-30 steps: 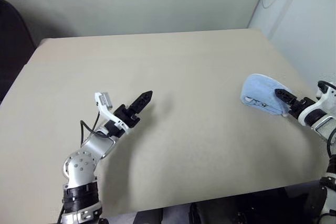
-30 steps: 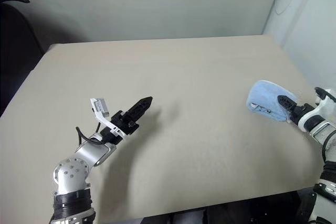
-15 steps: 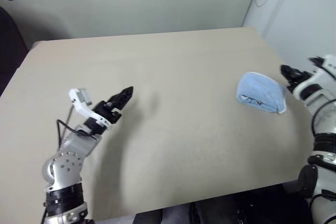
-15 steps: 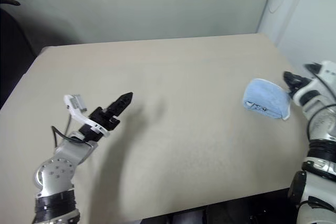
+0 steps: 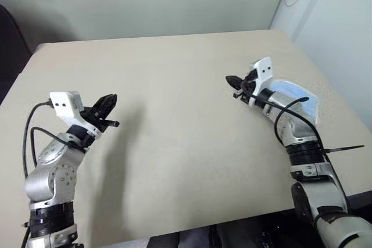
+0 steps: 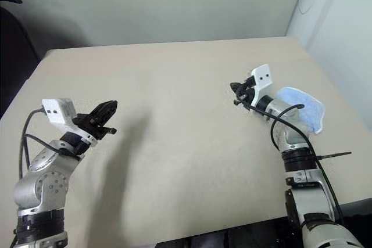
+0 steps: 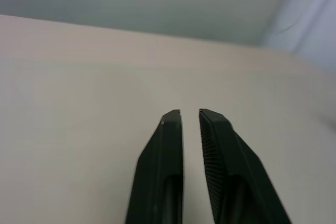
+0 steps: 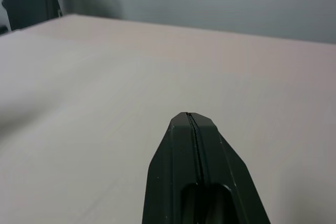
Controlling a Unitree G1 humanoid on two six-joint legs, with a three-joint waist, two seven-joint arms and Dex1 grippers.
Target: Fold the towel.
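Table of beige spreads under both arms. Left gripper hovers near the left edge, fingers a narrow gap apart, empty. Right gripper is pinched tight on nothing, mid-right. Towel lies folded behind it, near the right edge.

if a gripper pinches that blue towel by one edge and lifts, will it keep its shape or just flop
Probably flop: the towel is soft cloth lying in a compact, folded pad on the table, so it would likely unfold and hang. It looks light for its size. Pushed, it may bunch up and drag on the matte tabletop instead of sliding cleanly.
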